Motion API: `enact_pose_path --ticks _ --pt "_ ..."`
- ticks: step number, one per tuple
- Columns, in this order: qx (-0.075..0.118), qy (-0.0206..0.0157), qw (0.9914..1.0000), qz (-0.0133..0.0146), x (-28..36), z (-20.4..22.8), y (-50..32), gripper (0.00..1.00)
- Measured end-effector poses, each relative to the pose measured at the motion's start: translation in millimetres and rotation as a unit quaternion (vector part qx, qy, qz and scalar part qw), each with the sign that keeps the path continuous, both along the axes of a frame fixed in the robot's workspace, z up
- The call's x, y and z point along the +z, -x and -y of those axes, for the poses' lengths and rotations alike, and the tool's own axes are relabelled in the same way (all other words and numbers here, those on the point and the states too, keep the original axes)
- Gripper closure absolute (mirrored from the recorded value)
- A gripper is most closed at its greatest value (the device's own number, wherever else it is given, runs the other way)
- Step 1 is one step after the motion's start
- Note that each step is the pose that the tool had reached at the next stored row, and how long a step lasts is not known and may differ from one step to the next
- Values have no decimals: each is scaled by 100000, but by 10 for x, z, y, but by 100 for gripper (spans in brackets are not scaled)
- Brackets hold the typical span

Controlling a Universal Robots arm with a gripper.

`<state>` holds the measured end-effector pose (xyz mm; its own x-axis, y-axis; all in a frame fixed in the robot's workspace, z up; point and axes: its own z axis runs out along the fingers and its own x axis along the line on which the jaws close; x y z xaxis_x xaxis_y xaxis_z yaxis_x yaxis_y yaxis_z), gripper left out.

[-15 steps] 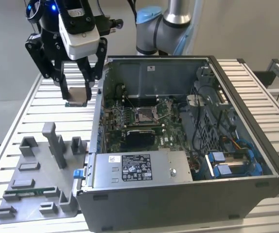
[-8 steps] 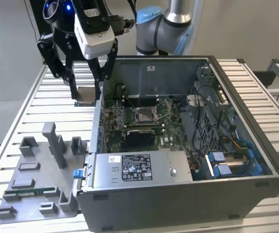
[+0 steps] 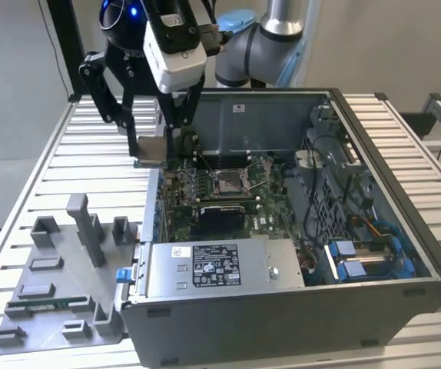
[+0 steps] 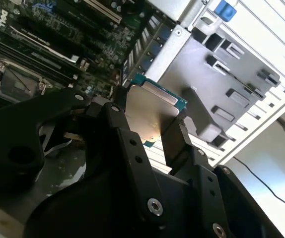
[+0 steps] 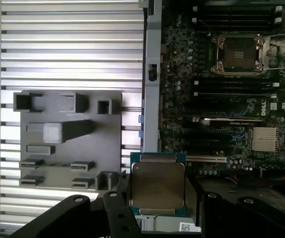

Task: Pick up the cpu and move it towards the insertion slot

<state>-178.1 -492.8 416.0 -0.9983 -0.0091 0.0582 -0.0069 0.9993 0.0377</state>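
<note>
Cpu (image 5: 157, 184), flat silvery square chip with green rim, clamped edgewise in black hand (image 5: 158, 198), above case wall, left of silver-framed insertion slot (image 3: 228, 181). Risk: thin edge grip slips, chip drops onto green motherboard (image 3: 266, 201).

One cpu (image 5: 157, 184), one insertion slot (image 5: 238, 53)

No print on the power supply label (image 3: 205, 265) is legible.

Silvery cpu (image 5: 157, 184) aloft, beside the insertion slot (image 5: 238, 53)
</note>
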Motion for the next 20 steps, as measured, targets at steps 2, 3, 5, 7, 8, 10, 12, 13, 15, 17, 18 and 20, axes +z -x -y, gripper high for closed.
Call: enact_pose_path --ticks 2,3,5,7,8,10,12,13,15,17,18,20 --pt "1 -3 100000 -47 0 0 -55 100" --pt "-2 -1 100000 -71 1 0 -83 100" --pt "-1 1 100000 -120 1 0 -138 100" --pt "0 0 100000 -164 1 0 -190 100" --pt "1 0 100000 -184 1 0 -217 100" --pt "-3 -3 100000 -226 1 0 -270 100" --pt "-2 -1 100000 -268 1 0 -324 100" --pt "0 -1 100000 -289 1 0 -348 100" --pt "0 -2 99999 -328 1 0 -401 100" --pt "-2 -1 99999 -365 1 0 -450 100" --pt "-2 -4 99999 -383 1 0 -475 100" --pt "1 -3 99999 -422 1 0 -527 100"
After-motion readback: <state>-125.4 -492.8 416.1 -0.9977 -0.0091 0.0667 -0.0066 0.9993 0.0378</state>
